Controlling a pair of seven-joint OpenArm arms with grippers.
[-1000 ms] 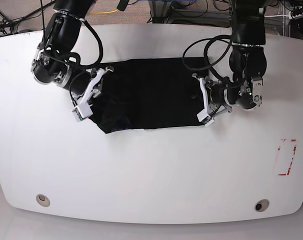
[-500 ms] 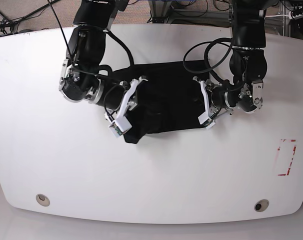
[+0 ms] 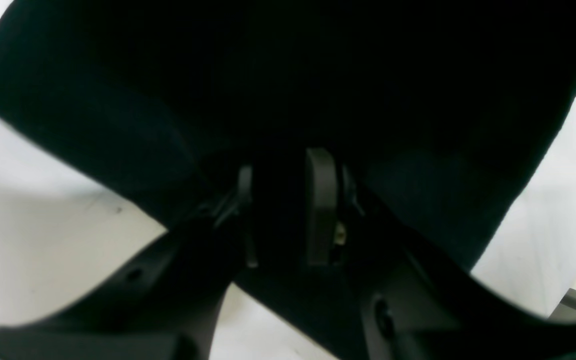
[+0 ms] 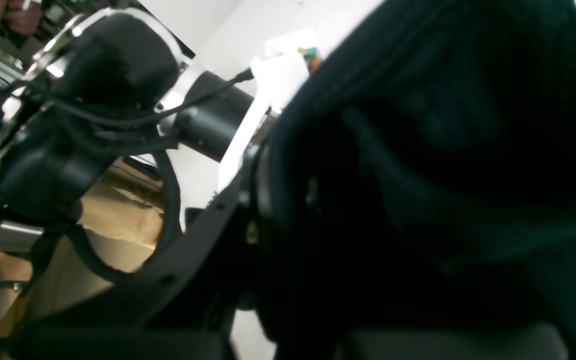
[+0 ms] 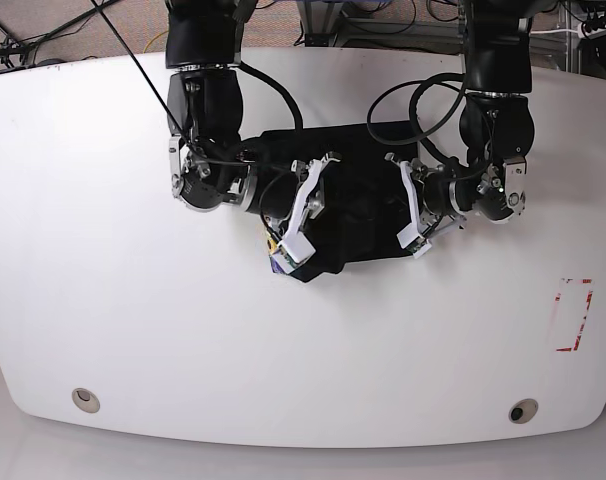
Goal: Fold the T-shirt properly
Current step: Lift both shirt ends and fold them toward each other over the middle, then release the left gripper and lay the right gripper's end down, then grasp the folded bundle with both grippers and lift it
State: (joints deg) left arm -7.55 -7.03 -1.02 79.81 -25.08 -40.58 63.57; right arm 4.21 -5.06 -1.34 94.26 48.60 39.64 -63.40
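While your right end effector (image 5: pixel 295 222) is carrying the T-shirt's (image 5: pixel 358 195) side edge across toward the middle, the cloth is bunching into a narrower black mass on the white counter (image 5: pixel 103 300). A second ago that end effector was sitting at the shirt's outer edge and the shirt was lying wider, so a sideways fold is taking shape. It is clamping cloth, nearly closed. Your left end effector (image 5: pixel 415 215) is holding its spot, pinching the opposite edge.
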